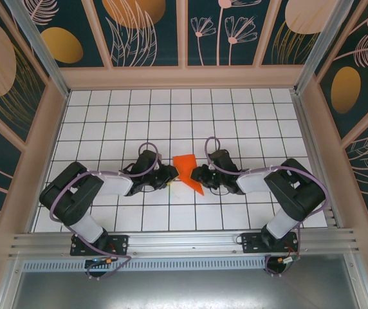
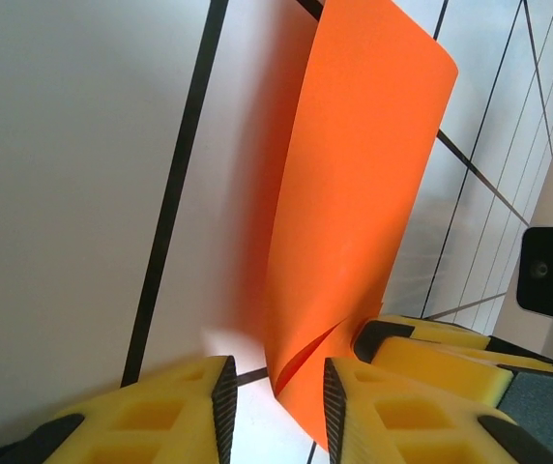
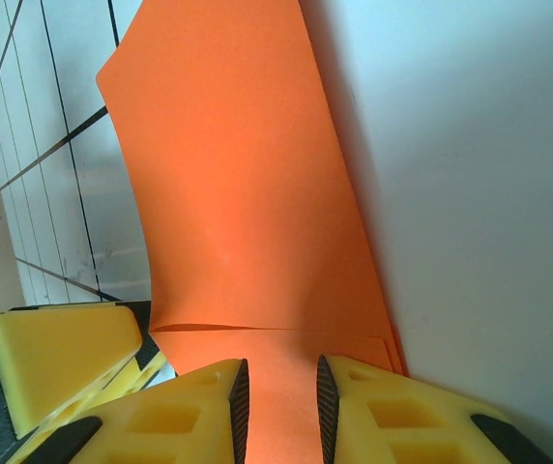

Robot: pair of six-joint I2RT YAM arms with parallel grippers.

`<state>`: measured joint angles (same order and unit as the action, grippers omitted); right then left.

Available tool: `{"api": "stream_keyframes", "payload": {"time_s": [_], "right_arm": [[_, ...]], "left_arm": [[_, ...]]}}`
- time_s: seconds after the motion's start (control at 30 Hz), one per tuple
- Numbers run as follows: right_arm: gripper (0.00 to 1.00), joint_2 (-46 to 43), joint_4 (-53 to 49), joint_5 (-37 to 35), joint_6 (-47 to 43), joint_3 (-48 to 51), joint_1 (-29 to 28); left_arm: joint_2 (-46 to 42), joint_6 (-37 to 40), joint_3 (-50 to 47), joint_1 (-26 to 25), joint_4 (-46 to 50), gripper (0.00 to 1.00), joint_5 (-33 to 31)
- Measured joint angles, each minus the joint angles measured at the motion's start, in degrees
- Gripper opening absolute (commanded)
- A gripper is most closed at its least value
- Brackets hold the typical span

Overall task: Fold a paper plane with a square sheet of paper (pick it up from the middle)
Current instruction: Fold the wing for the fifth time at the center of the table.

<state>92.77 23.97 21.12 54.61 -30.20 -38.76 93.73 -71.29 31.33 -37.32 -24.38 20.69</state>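
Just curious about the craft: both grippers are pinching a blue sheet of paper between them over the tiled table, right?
Not blue: the paper is bright orange, as the top view shows. The left gripper and right gripper are not pinching it over the tiled table.

Square sheet of paper [image 1: 187, 172]: bright orange-red. Table [image 1: 171, 116]: white, gridded with black lines. Fingers [image 2: 392, 406]: yellow, black-padded. Walls [image 1: 145, 32]: teal, patterned with botanical motifs.

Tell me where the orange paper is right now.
In the top view the orange paper sits mid-table, between the left gripper and the right gripper, whose fingers are part open and not pinching it.
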Motion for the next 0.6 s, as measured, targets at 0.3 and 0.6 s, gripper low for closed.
{"api": "stream_keyframes", "payload": {"time_s": [0.3,0.6], "right_arm": [[0.28,-0.39,-0.13,0.02,-0.11,0.35,0.07],[0.28,-0.7,-0.26,0.44,-3.78,0.48,0.22]], "left_arm": [[2.27,-0.61,1.18,0.0,-3.34,0.27,2.43],[2.62,-1.77,1.16,-0.11,-8.94,0.29,4.9]]}}
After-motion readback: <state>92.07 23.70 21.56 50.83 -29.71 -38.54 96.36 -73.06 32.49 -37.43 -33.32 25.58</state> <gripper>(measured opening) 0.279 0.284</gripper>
